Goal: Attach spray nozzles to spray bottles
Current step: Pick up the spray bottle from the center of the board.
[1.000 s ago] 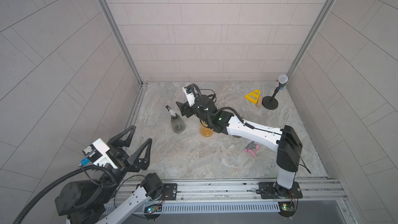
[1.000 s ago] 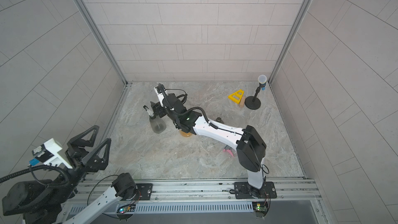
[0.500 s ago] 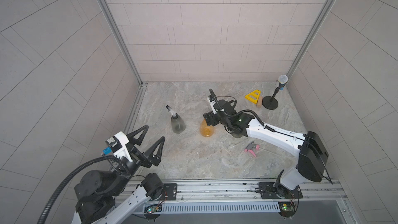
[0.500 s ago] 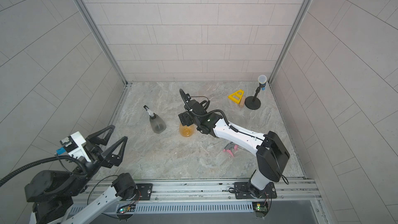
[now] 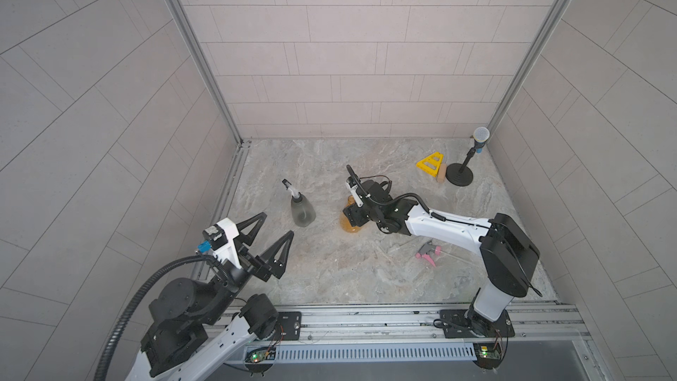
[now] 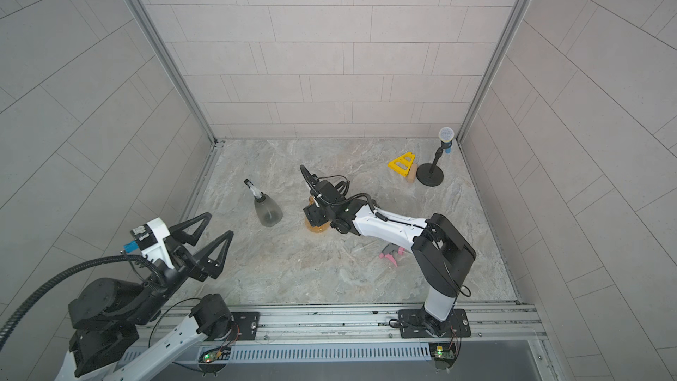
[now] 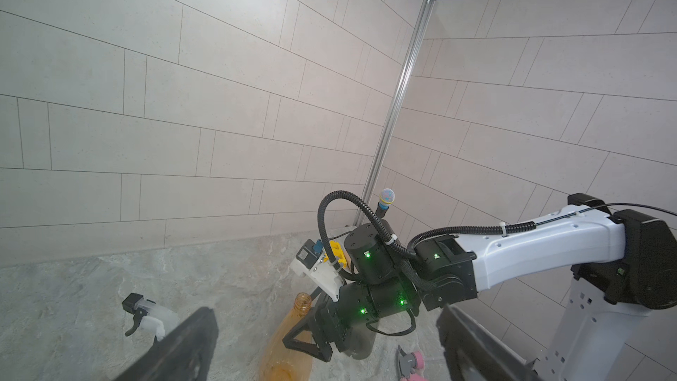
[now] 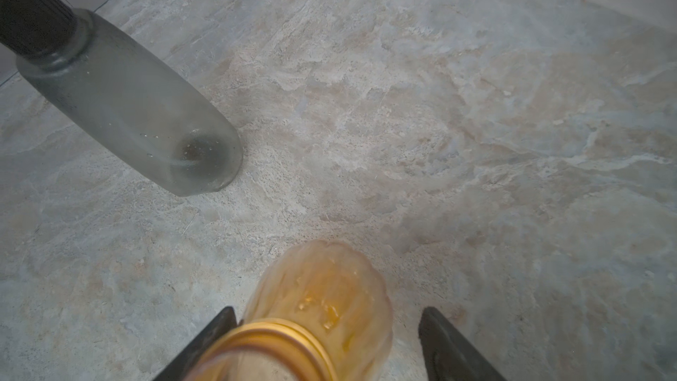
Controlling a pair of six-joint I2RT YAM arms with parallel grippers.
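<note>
Right gripper (image 8: 328, 315) sits around the neck of the orange bottle (image 8: 322, 276), which stands near the middle of the table (image 5: 329, 273); its jaws are apart, one close against the neck ring, the other with a gap, so nothing is squeezed yet; left gripper (image 5: 277, 223) is up near the front, spread wide and empty; the bottle looks empty and light, with thin ribbed walls; it could tip, slide, or dent if pinched hard; the neck under the ring looks the stiffest place to hold; the pink nozzle (image 5: 426, 251) lies near the right arm; its thin tube looks bendy, so the head is the part to grab.
</note>
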